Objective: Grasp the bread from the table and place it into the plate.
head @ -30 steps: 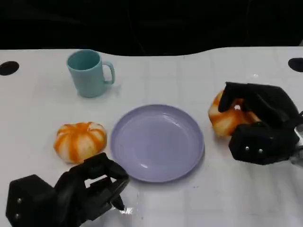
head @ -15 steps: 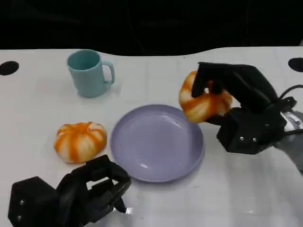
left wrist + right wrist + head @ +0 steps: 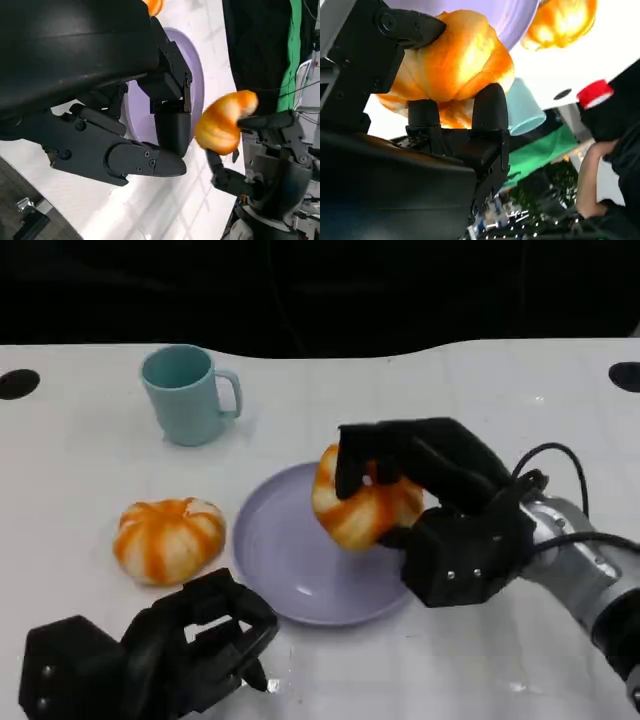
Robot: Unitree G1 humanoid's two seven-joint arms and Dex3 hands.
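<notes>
My right hand [image 3: 440,505] grips an orange-striped bread roll [image 3: 362,502] and holds it over the right part of the lavender plate [image 3: 290,550]. The right wrist view has the same bread roll [image 3: 452,65] clamped between black fingers [image 3: 489,107], with the plate [image 3: 485,15] behind it. A second bread roll [image 3: 168,538] lies on the table left of the plate. My left hand [image 3: 160,650] sits at the front left with fingers curled in and nothing in them; the left wrist view has that hand [image 3: 110,115] before the plate [image 3: 192,85] and the carried roll [image 3: 225,122].
A teal mug [image 3: 187,394] stands at the back left of the white table [image 3: 80,460]. In the right wrist view a person's arm [image 3: 592,175] shows beside the table, near a red-capped object [image 3: 595,93].
My right hand has carried the bread roll leftward and toward me, from the table's right side to above the plate. The left hand and second roll stay put.
</notes>
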